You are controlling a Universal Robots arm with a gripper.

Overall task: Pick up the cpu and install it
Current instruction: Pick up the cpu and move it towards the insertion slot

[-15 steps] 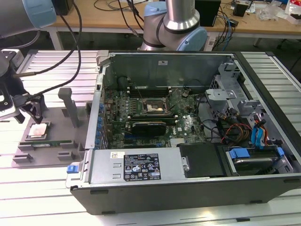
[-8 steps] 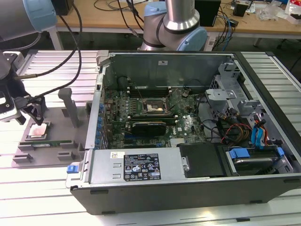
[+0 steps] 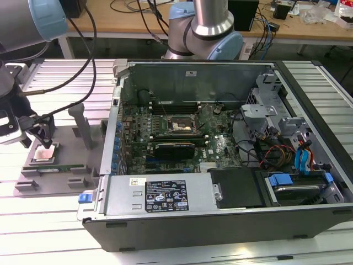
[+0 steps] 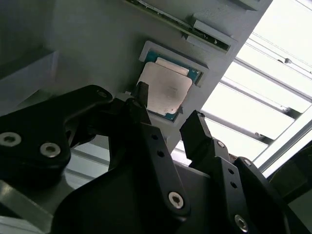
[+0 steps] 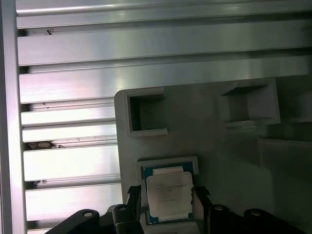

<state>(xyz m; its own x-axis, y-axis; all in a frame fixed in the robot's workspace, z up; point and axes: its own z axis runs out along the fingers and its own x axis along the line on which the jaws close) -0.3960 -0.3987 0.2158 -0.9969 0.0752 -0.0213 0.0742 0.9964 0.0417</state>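
The cpu (image 3: 45, 153) is a small square chip with a pale metal top, lying in a recess of the grey holder (image 3: 71, 165) at the exterior view's left. My gripper (image 3: 42, 134) hangs just above it. In both wrist views the black fingers straddle the cpu (image 4: 165, 89) (image 5: 169, 194), one on each side. The gripper (image 4: 168, 111) (image 5: 168, 199) is open, and a gap shows at one finger (image 4: 195, 127). The dark motherboard socket (image 3: 181, 126) lies inside the open computer case (image 3: 165, 201).
A green memory stick (image 3: 58, 167) lies in the holder beside the cpu. Grey posts (image 3: 84, 126) rise from the holder. The holder has two empty square pockets (image 5: 146, 114). The case wall (image 3: 113, 138) stands between holder and socket. Cables (image 3: 71, 66) hang from the arm.
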